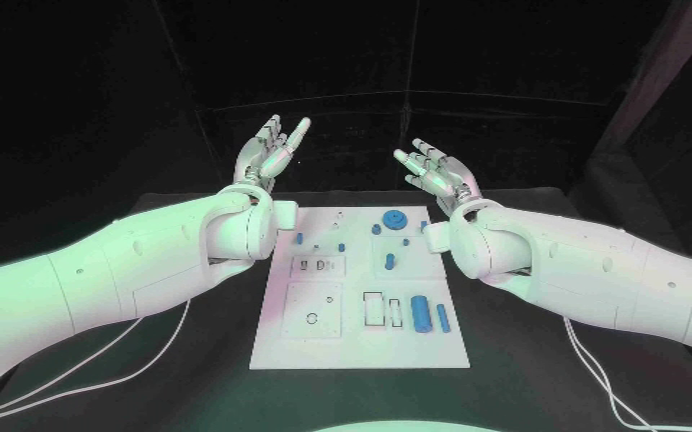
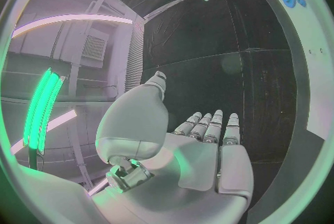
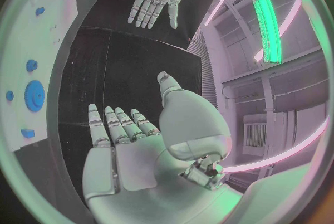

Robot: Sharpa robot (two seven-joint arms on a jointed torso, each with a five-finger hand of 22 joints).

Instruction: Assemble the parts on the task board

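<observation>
White task board [image 1: 361, 337] lies flat mid-table, small blue parts [image 1: 420, 313] scattered on it.

task board [image 1: 361, 347] far corners: behind wrists | small parts: unreadable

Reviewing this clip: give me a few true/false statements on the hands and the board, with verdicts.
1. The left hand holds a blue part. False: it holds nothing, fingers apart.
2. The right hand is raised beyond the task board, touching nothing. True.
3. A round blue gear-like part lies near the board's far end. True.
4. The board is bare of parts. False: several blue parts lie on it, including a blue cylinder.
</observation>
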